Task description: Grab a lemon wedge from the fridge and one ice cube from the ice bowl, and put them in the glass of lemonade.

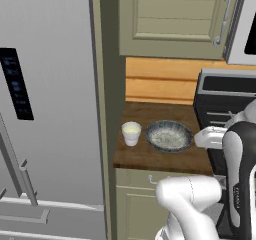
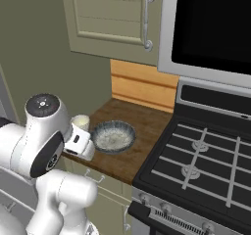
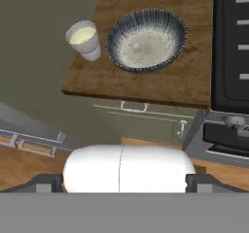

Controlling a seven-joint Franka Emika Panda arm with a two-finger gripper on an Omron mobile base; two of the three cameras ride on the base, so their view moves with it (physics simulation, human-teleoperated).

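Observation:
The fridge (image 1: pixel 50 109) fills the left of the left base view, and its grey doors are closed. The lemon wedge is hidden. On the wooden counter (image 1: pixel 150 156) beside it stands the glass of lemonade (image 1: pixel 131 132) (image 2: pixel 81 122) (image 3: pixel 83 39), upright, with the ice bowl (image 1: pixel 169 135) (image 2: pixel 113 136) (image 3: pixel 146 39) just to its right and apart from it. A small ice cube (image 3: pixel 137 46) lies in the bowl. My gripper (image 3: pixel 124 183) is open and holds nothing. It hangs well back from the counter's front edge and looks down over the glass and bowl.
A black stove (image 2: pixel 206 165) adjoins the counter on the right, with a microwave (image 2: pixel 211 23) above it. Olive-green upper cabinets (image 1: pixel 170 19) hang over the counter. A lower cabinet (image 3: pixel 141 115) with handles sits under it. The fridge's drawer handles (image 3: pixel 29 144) show low left.

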